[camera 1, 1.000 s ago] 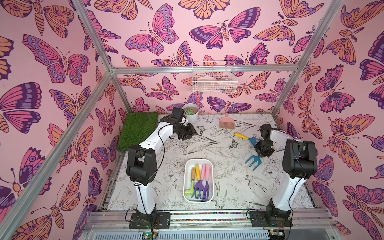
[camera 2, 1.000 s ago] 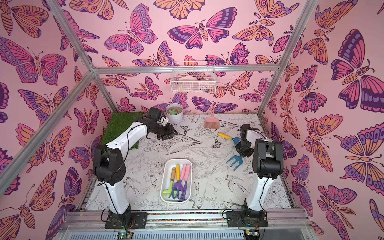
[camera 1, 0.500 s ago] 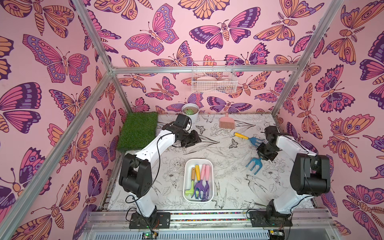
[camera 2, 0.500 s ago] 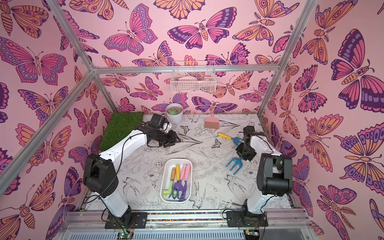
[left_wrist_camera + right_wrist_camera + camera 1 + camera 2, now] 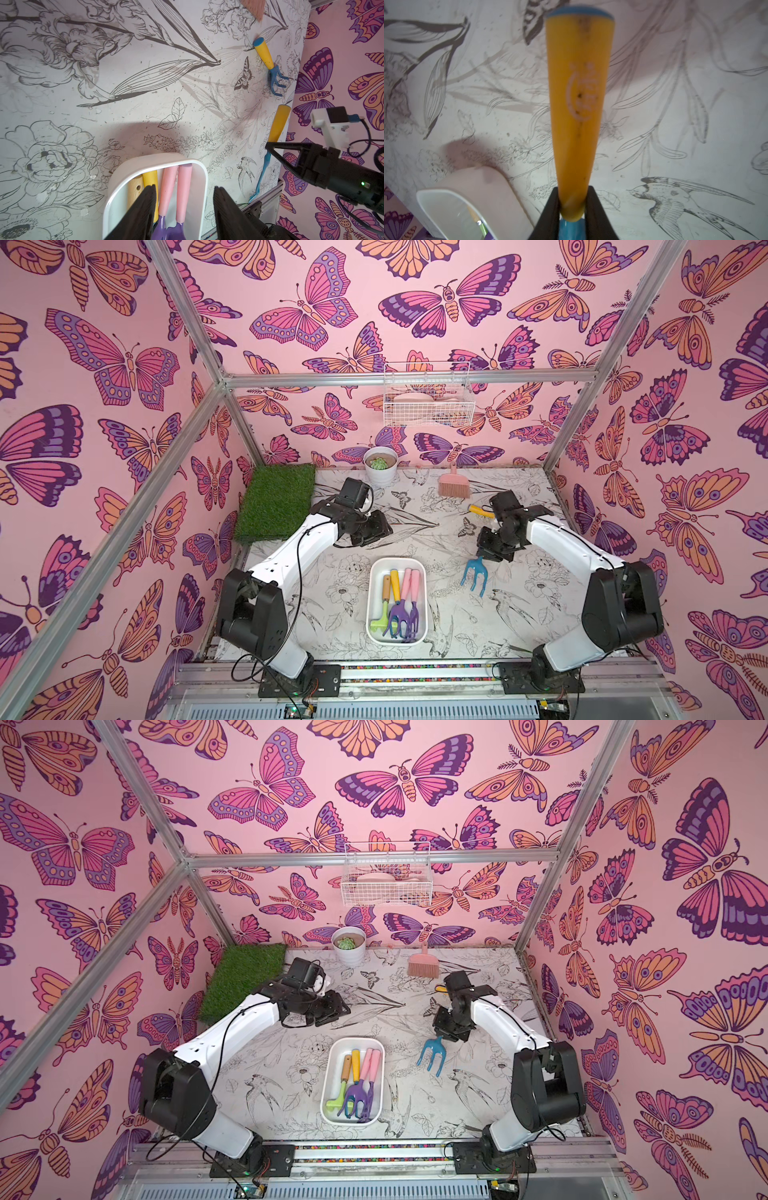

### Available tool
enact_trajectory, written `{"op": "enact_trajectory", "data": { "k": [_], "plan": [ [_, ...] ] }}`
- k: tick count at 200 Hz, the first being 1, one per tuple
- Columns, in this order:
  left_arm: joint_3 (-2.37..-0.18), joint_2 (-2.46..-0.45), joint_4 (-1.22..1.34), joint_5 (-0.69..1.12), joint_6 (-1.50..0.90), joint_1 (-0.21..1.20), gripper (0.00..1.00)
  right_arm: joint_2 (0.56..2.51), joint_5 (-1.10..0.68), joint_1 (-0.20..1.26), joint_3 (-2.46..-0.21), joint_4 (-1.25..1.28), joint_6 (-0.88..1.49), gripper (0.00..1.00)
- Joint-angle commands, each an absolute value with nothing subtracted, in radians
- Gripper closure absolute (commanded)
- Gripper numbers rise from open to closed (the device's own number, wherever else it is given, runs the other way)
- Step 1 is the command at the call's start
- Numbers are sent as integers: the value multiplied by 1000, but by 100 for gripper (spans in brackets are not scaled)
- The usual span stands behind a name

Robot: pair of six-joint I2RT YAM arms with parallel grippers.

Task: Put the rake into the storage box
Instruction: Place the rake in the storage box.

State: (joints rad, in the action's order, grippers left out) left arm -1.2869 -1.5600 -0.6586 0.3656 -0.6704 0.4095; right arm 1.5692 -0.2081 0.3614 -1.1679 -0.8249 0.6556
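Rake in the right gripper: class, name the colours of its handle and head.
The rake has a yellow handle, blue head; clearest in left wrist view.

You are looking into a robot lab cell that is posing as a small garden corner. Silver aluminium frame bars (image 5: 411, 377) are holding pink butterfly-printed wall panels (image 5: 124, 364). Two white-and-black robot arms (image 5: 291, 556) are standing on a metal rail (image 5: 415, 678) at the front. A floral line-drawing table sheet (image 5: 519, 605) is carrying a green artificial grass mat (image 5: 276, 499), a round white plant pot (image 5: 380, 477) and a shallow white plastic storage box (image 5: 397, 560) of brightly coloured garden hand tools (image 5: 405, 589).
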Motion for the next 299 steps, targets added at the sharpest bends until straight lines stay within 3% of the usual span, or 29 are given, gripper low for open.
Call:
{"op": "enact_trajectory", "data": {
  "k": [1, 90, 172, 299],
  "plan": [
    [-1247, -1508, -694, 338, -664, 389, 49, 1549, -234, 441, -1233, -854, 677, 97],
    [-1108, -1308, -777, 312, -650, 283, 49, 1628, -342, 682, -1373, -811, 837, 92],
    [-1034, -1136, -818, 303, -676, 279, 49, 1737, -363, 889, -1414, -637, 1053, 93],
    [-992, -1023, -856, 313, -686, 278, 48, 1760, -382, 994, -1306, -546, 1145, 91]
  ]
}}
